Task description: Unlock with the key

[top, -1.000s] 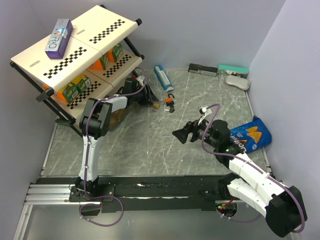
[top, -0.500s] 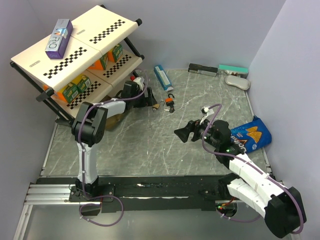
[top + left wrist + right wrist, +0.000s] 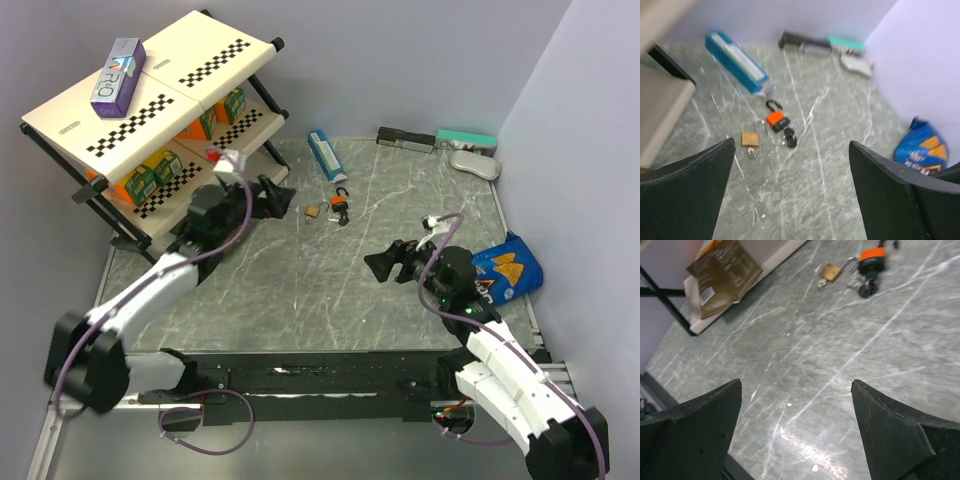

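The key [image 3: 344, 218] is a tiny dark cluster on the marble table, just in front of the orange padlock [image 3: 341, 203], with a brass padlock [image 3: 313, 211] to its left. In the left wrist view the key [image 3: 789, 139] lies beyond my open left gripper [image 3: 791, 150], by the orange padlock [image 3: 776, 119] and the brass padlock [image 3: 750, 138]. My left gripper [image 3: 276, 197] is left of the locks and holds nothing. My right gripper [image 3: 392, 263] is open and empty, well short of the key [image 3: 867, 288].
A tilted shelf rack [image 3: 150, 95] with juice cartons and a purple box [image 3: 117, 75] stands at the back left. A blue box [image 3: 324, 154] lies behind the locks. A blue chip bag [image 3: 507, 268] is by the right arm. Small items [image 3: 440, 140] line the back wall.
My left gripper opened wide and drew back left from the brass padlock as the arm rose. My right gripper shifted slightly right.
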Available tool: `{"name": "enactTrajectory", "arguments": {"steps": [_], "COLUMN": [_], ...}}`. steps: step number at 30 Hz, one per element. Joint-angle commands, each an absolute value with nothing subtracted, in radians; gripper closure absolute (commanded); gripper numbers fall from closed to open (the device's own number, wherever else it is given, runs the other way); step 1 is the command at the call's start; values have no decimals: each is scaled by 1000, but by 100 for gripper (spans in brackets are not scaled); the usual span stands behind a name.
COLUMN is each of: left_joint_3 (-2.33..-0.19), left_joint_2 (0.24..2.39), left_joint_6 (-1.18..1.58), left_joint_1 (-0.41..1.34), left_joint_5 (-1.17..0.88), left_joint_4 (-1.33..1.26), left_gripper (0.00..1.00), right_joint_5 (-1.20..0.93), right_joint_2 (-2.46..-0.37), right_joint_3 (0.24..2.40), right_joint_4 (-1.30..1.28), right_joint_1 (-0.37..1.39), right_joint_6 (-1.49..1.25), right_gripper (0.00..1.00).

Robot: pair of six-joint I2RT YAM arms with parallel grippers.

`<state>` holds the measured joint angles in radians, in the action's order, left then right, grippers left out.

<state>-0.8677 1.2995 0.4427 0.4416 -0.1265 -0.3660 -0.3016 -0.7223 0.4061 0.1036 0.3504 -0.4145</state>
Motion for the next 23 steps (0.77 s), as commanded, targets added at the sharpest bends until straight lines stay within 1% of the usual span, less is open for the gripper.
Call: {"name": "enactTrajectory", "arguments": {"steps": [1, 7, 10, 14, 23], "left_joint_3": [-827, -802, -805, -816, -822], "left_joint_2": [1090, 866, 807, 782, 788], "left_joint_6": [459, 427, 393, 371, 373], "left_joint_1": [440, 440, 440, 439, 440], "left_joint_5": [-40, -21, -23, -11, -5], "left_joint_4": [-261, -91, -16, 60, 64], "left_gripper": [1, 1, 1, 1, 0], "right_joint_5": [-213, -153, -135, -118, -124], "right_joint_2": [-638, -531, -493, -460, -477], "right_joint_3": [460, 485, 494, 494, 506], "right_joint_4": [6, -87, -117, -123, -127], "right_joint_1": [345, 344, 347, 344, 344], "right_joint_6": [-359, -315, -302, -296, -293], "right_gripper": [4, 4, 4, 4, 4]}}
